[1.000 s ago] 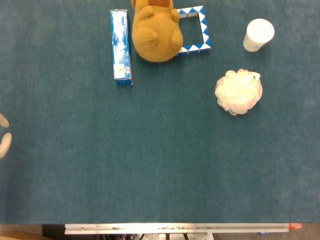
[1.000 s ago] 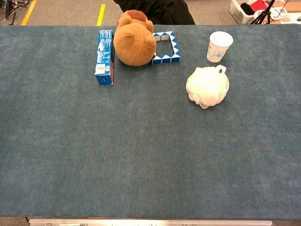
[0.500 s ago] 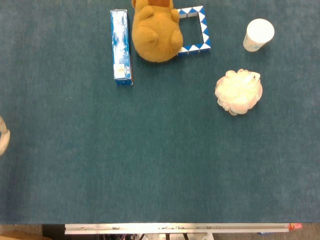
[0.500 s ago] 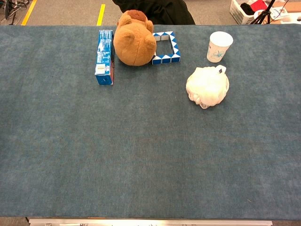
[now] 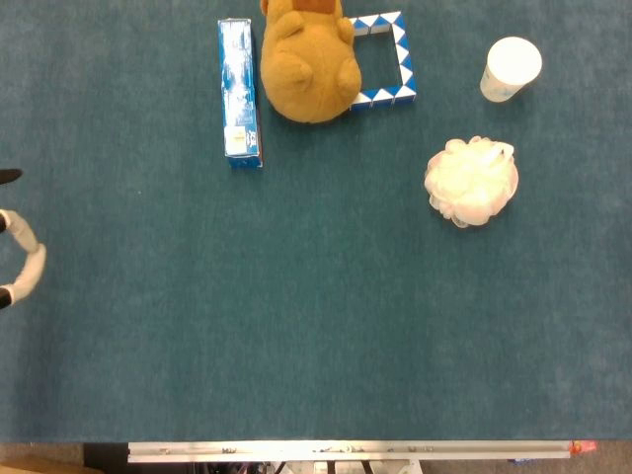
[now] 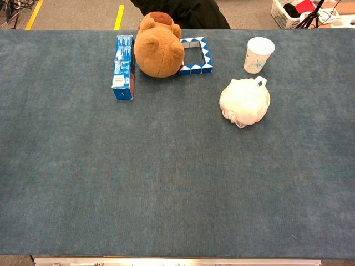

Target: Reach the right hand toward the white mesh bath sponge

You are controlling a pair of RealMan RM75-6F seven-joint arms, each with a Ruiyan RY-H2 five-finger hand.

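The white mesh bath sponge (image 5: 472, 182) lies on the blue table cover at the right, a fluffy ball with a small loop at its top; the chest view shows the sponge (image 6: 244, 102) too. My right hand is in neither view. Only the fingers of my left hand (image 5: 18, 259) poke in at the far left edge of the head view, the two pale fingertips meeting in a curve, far from the sponge.
A white paper cup (image 5: 511, 68) stands just behind the sponge. A brown plush bear (image 5: 305, 65) sits at the back centre against a blue-and-white block frame (image 5: 392, 59). A blue box (image 5: 239, 91) lies to the bear's left. The table's metal front edge (image 5: 346, 451) runs along the bottom.
The left hand's fingers have come a little further into the head view at the left edge, and a dark fingertip now shows above them. The sponge and other objects have not moved.
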